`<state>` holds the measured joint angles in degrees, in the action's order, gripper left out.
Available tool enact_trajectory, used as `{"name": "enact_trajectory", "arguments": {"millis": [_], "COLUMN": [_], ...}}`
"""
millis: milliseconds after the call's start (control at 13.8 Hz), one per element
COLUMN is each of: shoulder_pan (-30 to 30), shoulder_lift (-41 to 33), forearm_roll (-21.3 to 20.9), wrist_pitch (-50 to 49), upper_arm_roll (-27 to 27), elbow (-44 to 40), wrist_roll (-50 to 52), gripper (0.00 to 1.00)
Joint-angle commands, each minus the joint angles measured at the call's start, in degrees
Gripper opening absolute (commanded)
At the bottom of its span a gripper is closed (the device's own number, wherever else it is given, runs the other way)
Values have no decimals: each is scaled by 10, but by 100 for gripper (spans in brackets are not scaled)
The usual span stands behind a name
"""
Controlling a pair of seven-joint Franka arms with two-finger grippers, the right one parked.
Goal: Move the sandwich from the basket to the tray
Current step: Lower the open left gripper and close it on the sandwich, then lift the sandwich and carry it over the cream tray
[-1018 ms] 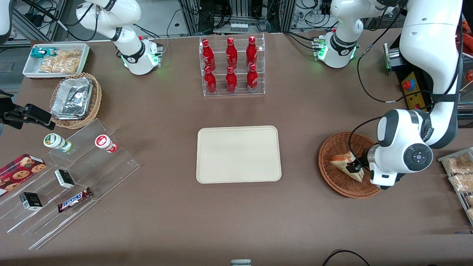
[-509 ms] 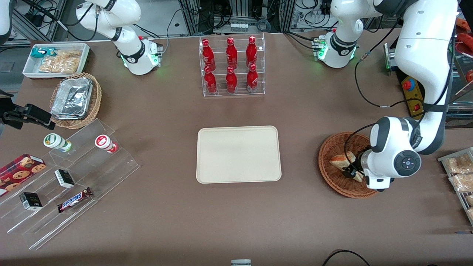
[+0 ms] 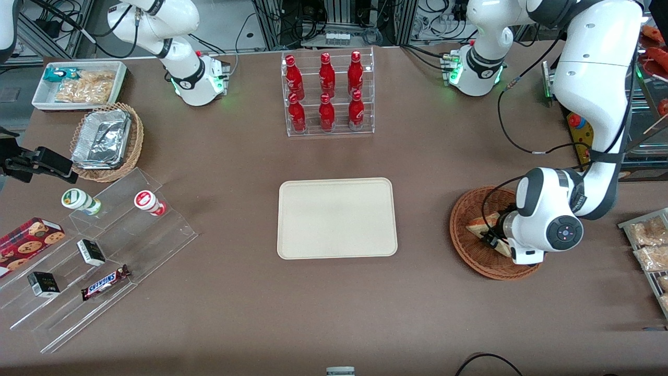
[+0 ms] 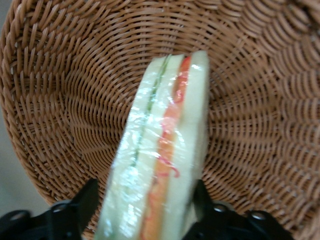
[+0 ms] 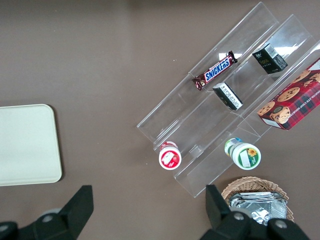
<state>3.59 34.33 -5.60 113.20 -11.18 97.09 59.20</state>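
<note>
Pincer [image 4: 145, 205]: down inside the basket, its two dark fingers [image 4: 82, 202] spread to either side of the sandwich, one at each bread face; contact looks close but a firm squeeze cannot be confirmed. In the front view the pincer [image 3: 490, 239] is largely covered by the arm's white wrist.
Sandwich [image 4: 160, 155]: wrapped wedge standing on edge in the basket, pale bread with green and orange-red filling lines showing; in the front view the sandwich [image 3: 479, 228] lies partly under the wrist.
Basket [image 3: 464, 245]: reddish-brown wicker, on the tabletop toward the working arm's end; holds only the sandwich. Woven wall of the basket [image 4: 60, 100] rises around the wedge.
Tray [image 3: 336, 218]: cream, flat, mid-tabletop, well apart from the basket, nothing on it.
Tabletop [image 3: 417, 167]: brown; bare between basket and tray.
Bottle rack [image 3: 327, 93]: clear acrylic, six red bottles, farther from the front camera than the tray.
Snack bags [image 3: 649, 243]: beige, near the basket at the tabletop's edge.
</note>
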Motion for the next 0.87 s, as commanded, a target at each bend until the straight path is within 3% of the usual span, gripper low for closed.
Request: {"name": "enact_trajectory", "arguments": {"millis": [0, 218, 436, 800], "shoulder_pan": [-10, -27, -84, -208], "shoulder_lift": [-11, -21, -21, 7], "forearm_roll": [-3, -4, 1, 1], "wrist_pitch": [-1, -39, -93, -57], "upper_arm_roll": [-2, -38, -40, -49], "elbow": [-18, -69, -125, -166], "wrist_roll": [10, 13, 24, 32], "gripper": [9, 9, 7, 8]}}
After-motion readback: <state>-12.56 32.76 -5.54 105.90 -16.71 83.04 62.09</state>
